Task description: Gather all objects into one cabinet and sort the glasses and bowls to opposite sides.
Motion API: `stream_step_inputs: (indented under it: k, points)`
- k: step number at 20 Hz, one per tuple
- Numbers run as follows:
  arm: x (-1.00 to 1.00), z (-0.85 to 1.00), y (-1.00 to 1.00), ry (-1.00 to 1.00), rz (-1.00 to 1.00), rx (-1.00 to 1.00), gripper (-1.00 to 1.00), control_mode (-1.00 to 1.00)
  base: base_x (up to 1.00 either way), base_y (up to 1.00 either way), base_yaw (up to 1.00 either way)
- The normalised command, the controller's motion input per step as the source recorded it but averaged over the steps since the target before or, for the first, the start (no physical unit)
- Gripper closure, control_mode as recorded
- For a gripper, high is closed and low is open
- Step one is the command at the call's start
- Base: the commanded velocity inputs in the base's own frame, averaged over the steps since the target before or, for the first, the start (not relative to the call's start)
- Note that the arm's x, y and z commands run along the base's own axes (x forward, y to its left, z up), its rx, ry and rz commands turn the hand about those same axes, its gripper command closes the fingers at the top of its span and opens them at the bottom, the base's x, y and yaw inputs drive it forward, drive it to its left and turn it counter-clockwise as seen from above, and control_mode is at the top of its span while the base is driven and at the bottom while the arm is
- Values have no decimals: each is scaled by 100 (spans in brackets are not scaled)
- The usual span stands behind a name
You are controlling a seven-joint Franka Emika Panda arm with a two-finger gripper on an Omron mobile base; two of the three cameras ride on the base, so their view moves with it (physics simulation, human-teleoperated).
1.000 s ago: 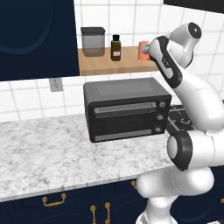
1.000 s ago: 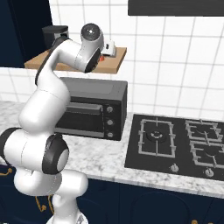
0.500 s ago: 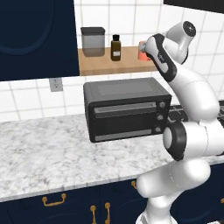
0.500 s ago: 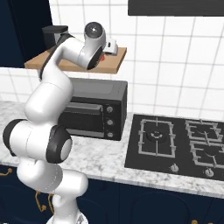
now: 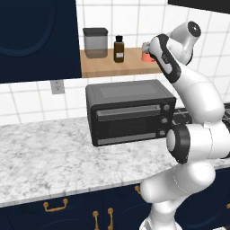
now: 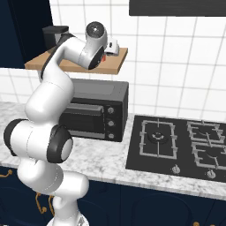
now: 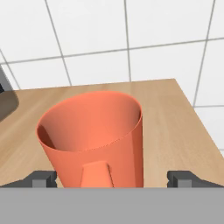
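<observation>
The arm has been reached closer to the salmon-orange cup (image 7: 94, 138) on the wooden shelf (image 7: 175, 131), which is now bracketed by the spread, ungripping fingers (image 7: 43, 178), so closing on it is judged the next move.

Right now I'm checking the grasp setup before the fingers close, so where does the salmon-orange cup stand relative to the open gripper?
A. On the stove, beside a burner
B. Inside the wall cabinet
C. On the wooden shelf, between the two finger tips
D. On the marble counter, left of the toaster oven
C: the hand view shows the salmon-orange cup upright on the wooden shelf, with the gripper open and one finger tip on each side of it.
</observation>
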Motion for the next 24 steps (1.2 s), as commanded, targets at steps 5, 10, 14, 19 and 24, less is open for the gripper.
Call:
stream_step_inputs:
  k: [5,10,14,19,24]
  points:
    - [0,0,0,0,0,0,100,-100,0,0,0]
    - [0,-7,0,0,0,0,100,-100,0,0,0]
    - [0,0,-1,0,-1,0,100,-100,0,0,0]
    - [-21,24,-5,0,-2,0,100,-100,0,0,0]
    - [-60,51,9,0,-4,0,100,-100,0,0,0]
